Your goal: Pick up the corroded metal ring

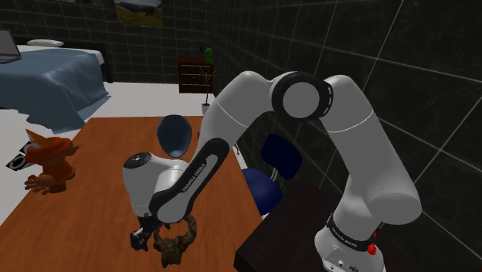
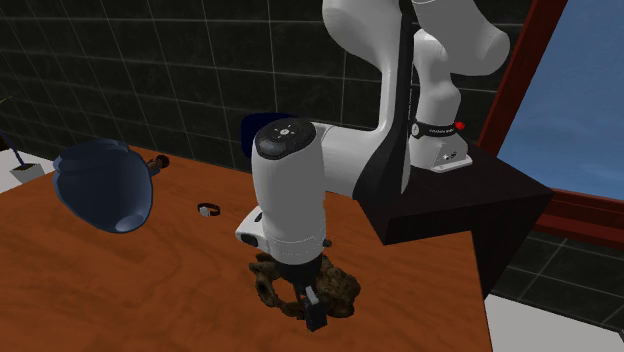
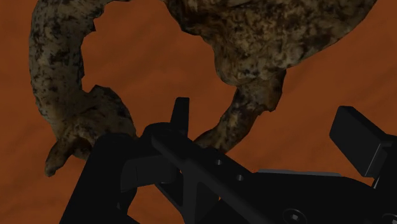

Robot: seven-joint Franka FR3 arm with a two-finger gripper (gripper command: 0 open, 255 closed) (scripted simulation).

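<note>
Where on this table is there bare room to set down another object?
Bare wood lies between the fox figurine and the arm, on the table at the shoulder view's left. Crowded: around the corroded ring, under the end effector, and by the blue bowl.

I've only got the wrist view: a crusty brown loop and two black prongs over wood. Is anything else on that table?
Observer: Yes, an orange fox toy stands at the shoulder view's left, well away from the ring.
Operator: Anything else?
Observer: A blue bowl, also apart from the ring.
Operator: What's carrying the prongs?
Observer: A white arm rising from a dark box.
</note>
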